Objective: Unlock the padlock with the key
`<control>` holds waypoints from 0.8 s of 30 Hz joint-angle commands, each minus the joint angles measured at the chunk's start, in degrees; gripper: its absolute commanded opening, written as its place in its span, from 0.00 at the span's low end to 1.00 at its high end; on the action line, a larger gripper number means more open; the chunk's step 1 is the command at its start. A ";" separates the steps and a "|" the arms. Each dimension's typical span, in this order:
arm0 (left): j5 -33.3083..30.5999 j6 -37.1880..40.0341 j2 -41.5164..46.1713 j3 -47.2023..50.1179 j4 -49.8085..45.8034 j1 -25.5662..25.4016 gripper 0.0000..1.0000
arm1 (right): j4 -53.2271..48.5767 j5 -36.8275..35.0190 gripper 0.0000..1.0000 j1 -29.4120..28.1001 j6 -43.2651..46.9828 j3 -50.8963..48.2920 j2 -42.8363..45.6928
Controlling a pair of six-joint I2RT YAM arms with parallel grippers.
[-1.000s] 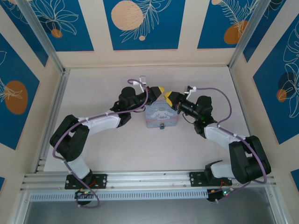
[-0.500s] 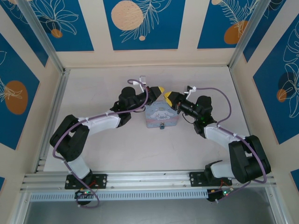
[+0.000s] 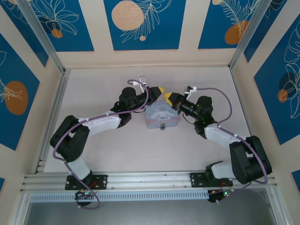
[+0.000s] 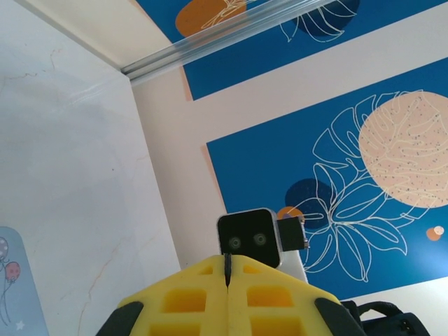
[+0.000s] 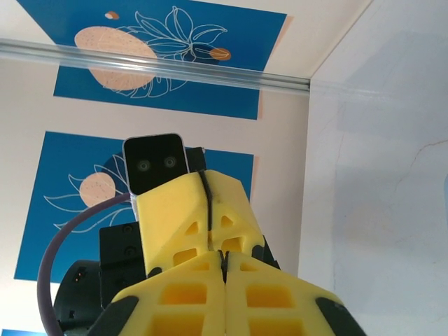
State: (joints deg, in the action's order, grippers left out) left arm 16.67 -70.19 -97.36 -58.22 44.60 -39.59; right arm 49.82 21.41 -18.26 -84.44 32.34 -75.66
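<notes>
Padlock [image 3: 162, 126] sits against the near side of the pale blue tin [image 3: 161, 115], at the middle of the tabletop [image 3: 117, 150]. Left gripper [image 3: 161, 89] and right gripper [image 3: 167, 95] hover with tips close together above the tin's far edge, both clenched. Whether either pinches the key cannot be told.

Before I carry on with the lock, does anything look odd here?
The left hand and right hand are pinched shut tip to tip beyond the tin, while the padlock sits untouched at its near edge.
</notes>
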 commanded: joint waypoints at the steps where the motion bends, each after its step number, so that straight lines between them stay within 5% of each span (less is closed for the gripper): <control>1: -0.23 -0.10 -0.27 0.44 1.75 0.04 0.00 | 0.43 0.78 0.00 -0.29 0.36 1.08 -0.70; 13: -0.85 -0.29 0.72 1.03 1.31 -0.01 0.00 | 0.05 1.33 0.00 -0.27 1.17 1.05 -1.11; 15: -0.91 -0.21 0.64 0.82 1.03 -0.13 0.00 | -0.34 1.44 0.14 -0.57 1.37 1.64 -1.36; 24: -1.64 -0.19 0.76 0.87 0.58 -0.18 0.00 | -0.43 1.35 0.18 -1.18 1.36 2.20 -2.04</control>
State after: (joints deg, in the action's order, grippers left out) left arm 15.86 -70.22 -97.36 -57.34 44.51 -39.62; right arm 48.82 22.11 -19.05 -84.18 32.99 -77.17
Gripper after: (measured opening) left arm 0.045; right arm 0.181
